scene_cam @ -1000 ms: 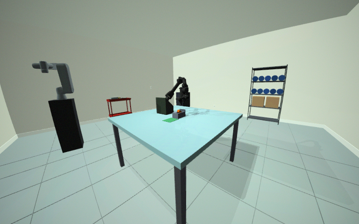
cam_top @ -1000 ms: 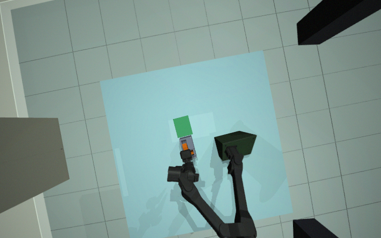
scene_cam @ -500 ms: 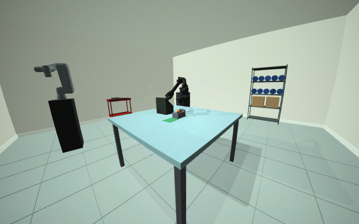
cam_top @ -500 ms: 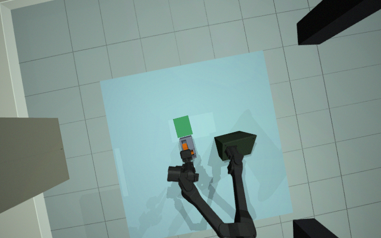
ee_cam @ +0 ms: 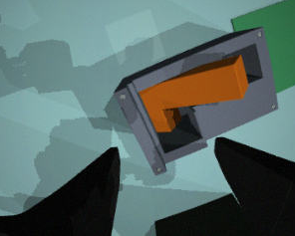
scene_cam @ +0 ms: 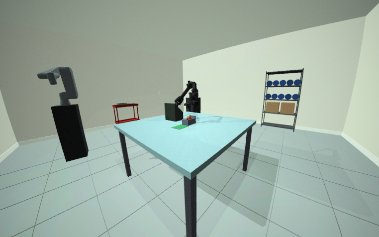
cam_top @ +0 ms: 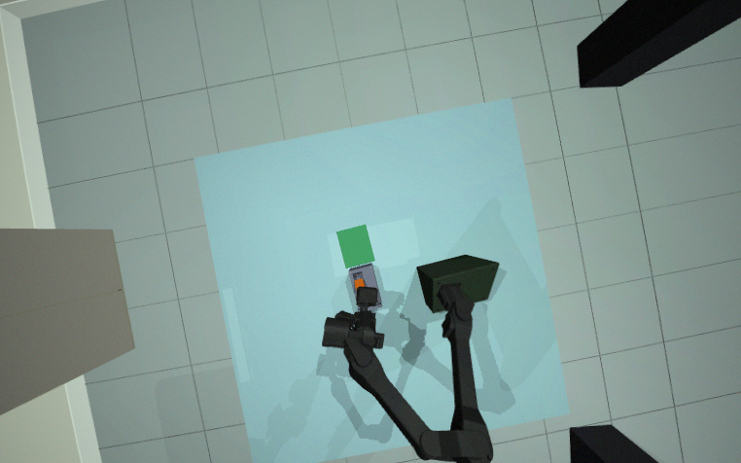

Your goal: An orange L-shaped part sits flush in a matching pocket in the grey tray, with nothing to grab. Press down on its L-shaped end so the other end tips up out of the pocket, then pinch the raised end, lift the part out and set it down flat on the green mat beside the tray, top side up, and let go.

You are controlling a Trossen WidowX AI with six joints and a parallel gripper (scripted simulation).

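Note:
The orange L-shaped part [cam_top: 359,283] [scene_cam: 188,117] [ee_cam: 204,86] is tilted in the pocket of the grey tray [cam_top: 370,272] [scene_cam: 186,122] [ee_cam: 229,117]. In the wrist view its L-shaped end is low in the pocket, against the tray's raised end wall, and its straight end stands up out of the pocket on the green mat's side. The green mat [cam_top: 356,246] [scene_cam: 179,127] [ee_cam: 289,49] lies beside the tray. My gripper [ee_cam: 167,149] is open and empty, above the tray area, with both fingers clear of the part. In the top view the arm hides its fingertips.
A large dark green block [cam_top: 456,282] [scene_cam: 170,111] stands on the light blue table [cam_top: 281,201] [scene_cam: 185,150], to the right of the tray in the top view, with part of my arm over it. The tray's raised end wall [ee_cam: 142,129] lies on the side away from the mat.

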